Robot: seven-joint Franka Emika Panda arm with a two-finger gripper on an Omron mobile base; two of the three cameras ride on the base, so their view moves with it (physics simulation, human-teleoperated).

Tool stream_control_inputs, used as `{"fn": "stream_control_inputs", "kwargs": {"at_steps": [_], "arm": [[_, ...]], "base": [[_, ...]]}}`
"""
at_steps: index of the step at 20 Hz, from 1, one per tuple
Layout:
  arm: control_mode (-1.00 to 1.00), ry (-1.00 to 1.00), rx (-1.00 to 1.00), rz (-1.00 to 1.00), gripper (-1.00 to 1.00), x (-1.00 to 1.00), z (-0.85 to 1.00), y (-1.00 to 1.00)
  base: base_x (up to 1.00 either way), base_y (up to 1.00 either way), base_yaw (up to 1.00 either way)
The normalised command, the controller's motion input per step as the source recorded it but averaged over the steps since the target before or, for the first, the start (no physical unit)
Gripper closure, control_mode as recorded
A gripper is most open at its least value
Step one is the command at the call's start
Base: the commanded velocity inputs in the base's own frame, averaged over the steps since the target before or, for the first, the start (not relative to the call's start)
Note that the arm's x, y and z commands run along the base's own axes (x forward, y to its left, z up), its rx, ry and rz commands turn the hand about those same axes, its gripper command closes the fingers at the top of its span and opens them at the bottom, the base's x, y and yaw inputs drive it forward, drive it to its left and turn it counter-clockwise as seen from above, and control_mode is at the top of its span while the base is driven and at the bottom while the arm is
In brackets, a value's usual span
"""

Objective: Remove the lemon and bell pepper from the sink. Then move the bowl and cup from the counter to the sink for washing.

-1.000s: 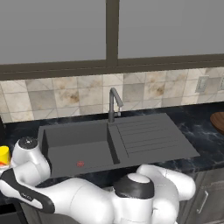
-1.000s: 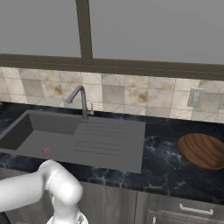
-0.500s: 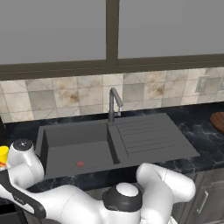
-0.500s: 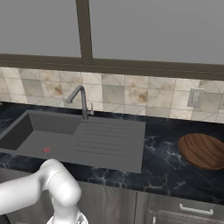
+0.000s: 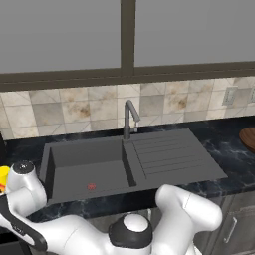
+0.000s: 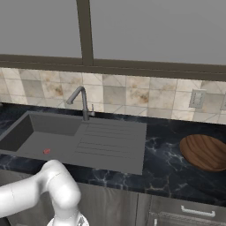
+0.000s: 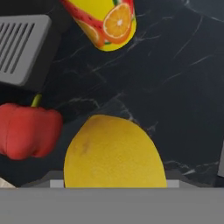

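In the hand view the lemon (image 7: 114, 152) fills the bottom centre, right at the hand, with my gripper's fingertips showing on either side of it. The red bell pepper (image 7: 27, 129) lies on the black counter just left of it. The yellow cup (image 7: 106, 22) with its orange-slice print stands further off at the top. The cup (image 5: 3, 177) also peeks in at the left edge of the left base view, beside my arm's wrist. The dark grey sink (image 5: 89, 167) holds no fruit. The brown wooden bowl (image 6: 205, 152) sits on the counter far to the right.
A grey slatted object (image 7: 22, 43) stands on the counter close to the pepper and cup. A flat reddish disc (image 5: 91, 187) marks the sink floor. The curved faucet (image 5: 129, 117) rises behind the basin, with the ribbed drainboard (image 5: 169, 154) to its right.
The arm's wrist has drifted slightly further left and down beside the sink. Nothing else on the counter or in the sink has moved.
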Motion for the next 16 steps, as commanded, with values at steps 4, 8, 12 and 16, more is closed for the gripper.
{"fn": "stream_control_inputs", "kwargs": {"at_steps": [4,8,12,16], "arm": [[-1.00,0.03,0.00,0.03,1.00,0.11,-0.16,0.04],[-1.00,0.00,0.00,0.03,1.00,0.10,-0.13,0.07],[-1.00,0.00,0.00,0.02,1.00,0.05,-0.15,0.09],[-1.00,0.00,0.00,0.00,1.00,0.04,-0.16,0.12]], "base": [[0.00,0.00,0.00],[0.00,0.00,0.00],[0.00,0.00,0.00],[0.00,0.00,0.00]]}}
